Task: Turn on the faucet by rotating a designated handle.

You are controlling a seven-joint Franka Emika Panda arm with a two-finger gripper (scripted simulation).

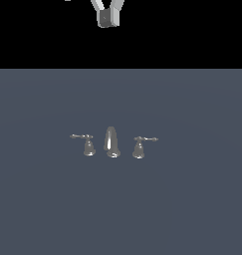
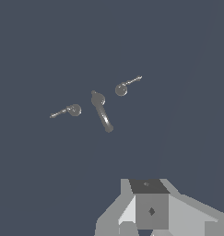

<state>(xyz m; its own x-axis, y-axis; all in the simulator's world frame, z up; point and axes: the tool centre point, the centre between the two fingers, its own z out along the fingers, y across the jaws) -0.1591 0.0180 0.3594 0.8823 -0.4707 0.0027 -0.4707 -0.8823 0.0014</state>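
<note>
Slate-blue floor (image 1: pixel 192 209), flat and unmarked, fills the lower part of the exterior view beneath a black backdrop. Item one: the faucet (image 1: pixel 111 142), a small chrome three-piece set standing near the middle of the floor, its pieces in a row and apart from one another. Central piece: arched spout (image 1: pixel 111 141), upright and tallest of the three. On the exterior view's right of the spout: the handle (image 1: pixel 140 146), a flared base with a thin lever reaching toward the exterior view's right. On the exterior view's left: twin handle (image 1: pixel 85 144), its lever reaching the other way. Item two: the gripper (image 1: pixel 107 19), a pale grey block at the top edge against the black, well apart from the faucet and high above it, with nothing standing between the two (the fingers are cropped or hidden, so whether they are spread or closed cannot be told). Wrist view, from above: the same floor (image 2: pixel 39 184) all round; the spout (image 2: pixel 102 110) seen as an elongated bar, with one lever handle (image 2: pixel 127 85) just beside its round end and another lever handle (image 2: pixel 66 111) on the opposite side, levers pointing outward, none touching; which is which cannot be told here. Grey gripper body (image 2: pixel 151 209) occupies the near edge, clear of the fittings.
</note>
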